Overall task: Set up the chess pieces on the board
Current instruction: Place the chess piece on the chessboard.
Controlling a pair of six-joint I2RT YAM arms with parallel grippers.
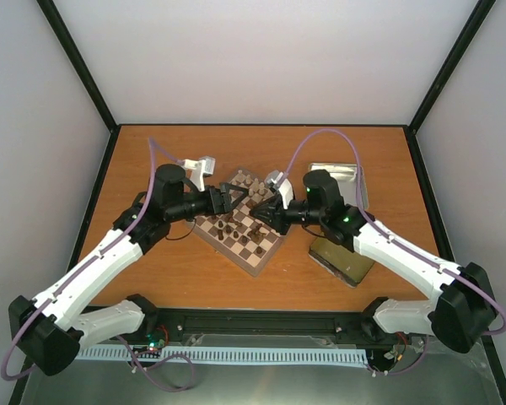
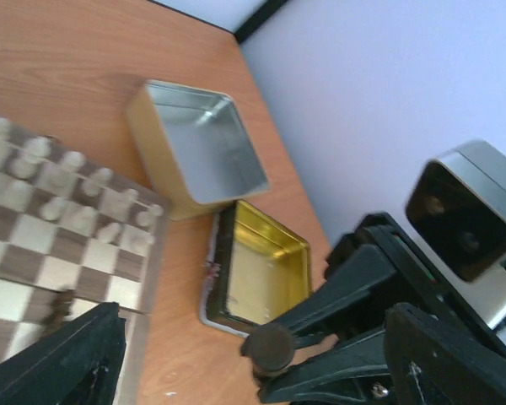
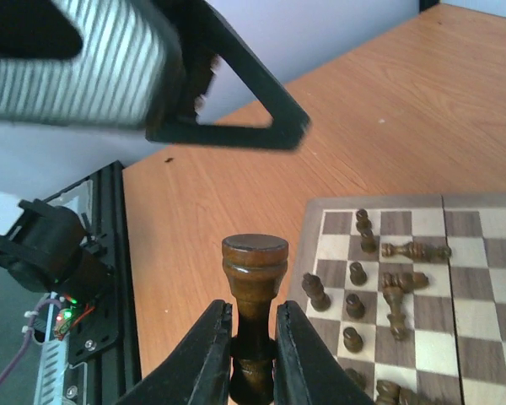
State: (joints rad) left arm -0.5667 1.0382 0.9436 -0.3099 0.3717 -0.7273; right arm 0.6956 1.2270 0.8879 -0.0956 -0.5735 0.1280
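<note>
On the left we see the left gripper (image 1: 231,200) reaching in over the board (image 1: 256,265), its jaws spread wide apart and gripping nothing. Just beside its tips, the round head of a dark chess piece (image 3: 255,268) shows. The board sits turned like a diamond in the middle of the orange table (image 1: 152,270). Cream chessmen (image 2: 67,181) stand in rows along its far side. On the near side we count several dark chess pieces (image 3: 358,272) standing on their squares, and at least two more dark ones (image 3: 415,251) lying tipped over beside them. Further right, the right gripper (image 3: 253,350) is clamped tight on the stem of the dark piece with the flat round top, holding it lifted above the board, close to the left gripper. Right of the board lies an open silver tin (image 2: 198,143), and nearer to us a shallow tin with a gold lining (image 2: 261,270), the two almost touching.
</note>
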